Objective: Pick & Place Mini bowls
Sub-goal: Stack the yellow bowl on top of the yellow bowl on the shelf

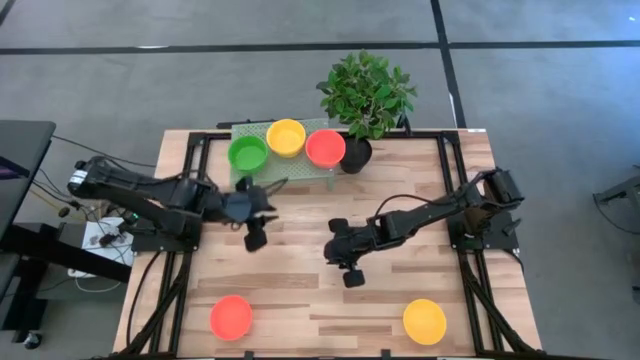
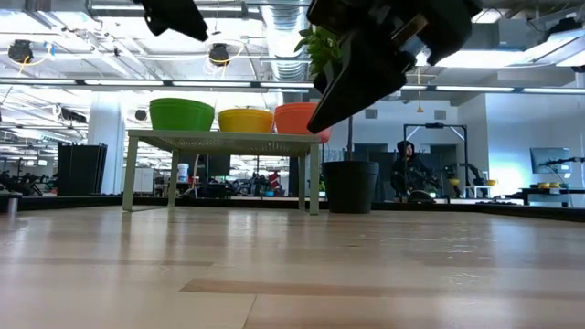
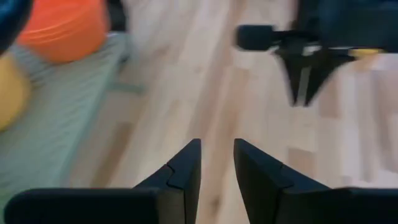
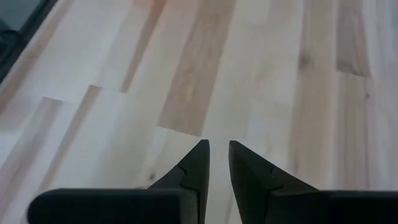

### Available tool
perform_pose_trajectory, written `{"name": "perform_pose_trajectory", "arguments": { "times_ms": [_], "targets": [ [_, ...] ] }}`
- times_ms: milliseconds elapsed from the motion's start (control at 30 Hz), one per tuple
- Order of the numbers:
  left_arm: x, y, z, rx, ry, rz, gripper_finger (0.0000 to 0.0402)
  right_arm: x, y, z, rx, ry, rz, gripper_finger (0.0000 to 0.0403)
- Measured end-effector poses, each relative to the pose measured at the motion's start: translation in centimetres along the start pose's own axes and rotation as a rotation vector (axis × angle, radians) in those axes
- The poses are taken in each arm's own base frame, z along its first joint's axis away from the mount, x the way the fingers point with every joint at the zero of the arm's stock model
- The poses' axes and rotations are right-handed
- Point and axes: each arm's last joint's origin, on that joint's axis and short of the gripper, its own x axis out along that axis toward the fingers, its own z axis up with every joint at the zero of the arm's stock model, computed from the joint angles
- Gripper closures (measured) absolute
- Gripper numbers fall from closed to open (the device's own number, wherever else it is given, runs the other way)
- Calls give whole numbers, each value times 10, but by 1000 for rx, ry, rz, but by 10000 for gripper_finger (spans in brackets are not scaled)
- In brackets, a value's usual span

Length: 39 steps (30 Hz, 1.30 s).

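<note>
Pale wooden table on a black frame, grey floor around it, a large workshop hall visible beyond in the low view, with a person standing far back. At the far edge of the table, a small green-topped stand carrying three mini bowls in a row: green bowl on the left, yellow bowl in the middle, red-orange bowl on the right, touching or nearly touching one another. Just right of the stand, a black pot with a leafy plant. Near the front edge, well apart from each other, two more bowls directly on the wood: a second red-orange bowl at left and a second yellow bowl at right. Left gripper hanging over the table just near of the stand, below the green bowl in the overhead view, fingers nearly together with only a narrow gap, holding nothing. Right gripper over the middle of the table, right of the left gripper, fingers likewise close together with a thin slit between, empty, bare planks beneath them. Both grippers raised off the surface in the low view.
</note>
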Motion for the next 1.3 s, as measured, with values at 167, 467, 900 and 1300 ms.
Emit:
{"name": "perform_pose_trajectory", "arguments": {
  "times_ms": [167,467,900,1300],
  "targets": [
    [9,-24,-19,40,-49,-93,305,0,9,2,-24,-26,17,346],
    [23,-44,-46,50,-126,-184,305,-1,8,10,85,-99,27,346],
    [30,-43,-56,55,-116,-179,305,-25,69,-4,178,165,107,290],
    [29,-44,-53,42,-156,-189,305,-71,140,-31,875,670,-39,248]
  ]
}}
